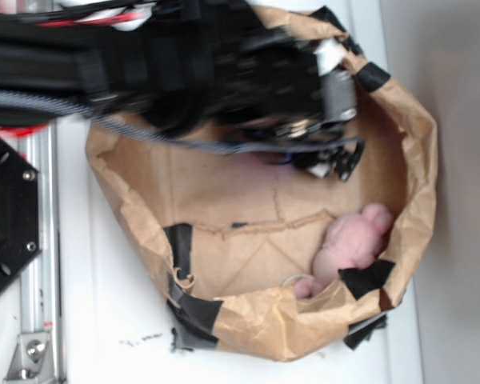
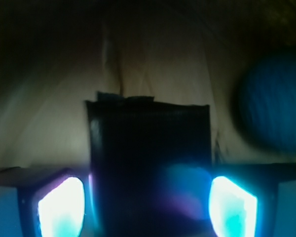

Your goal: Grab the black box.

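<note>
Exterior view, left to right. A black hexagonal plate (image 1: 6,220) with screws sits at the left edge beside a metal rail (image 1: 40,264) on the white table (image 1: 112,320). At centre stands a brown paper bag (image 1: 264,320) with its rim rolled down and patched with black tape (image 1: 194,312). The robot arm (image 1: 184,64) reaches across the top of the frame into the bag, its gripper (image 1: 336,160) low against the far inner wall. Inside the bag, at lower right, a pink plush toy (image 1: 352,244) lies against the wall, partly hidden by the rim. The bag floor is otherwise creased brown paper. The black box cannot be made out in this view, the arm covering that part of the bag.

Wrist view, left to right. The left fingertip (image 2: 61,207) glows pale blue at the lower edge; the black box (image 2: 149,158) lies on the paper floor between the two fingertips, just ahead of them; the right fingertip (image 2: 232,207) glows likewise. The jaws stand spread wide, one on each side of the box; contact with its sides cannot be confirmed. A blue ball (image 2: 274,101), blurred, rests near the box to the right.

No legible writing or brand marks appear in either view.
</note>
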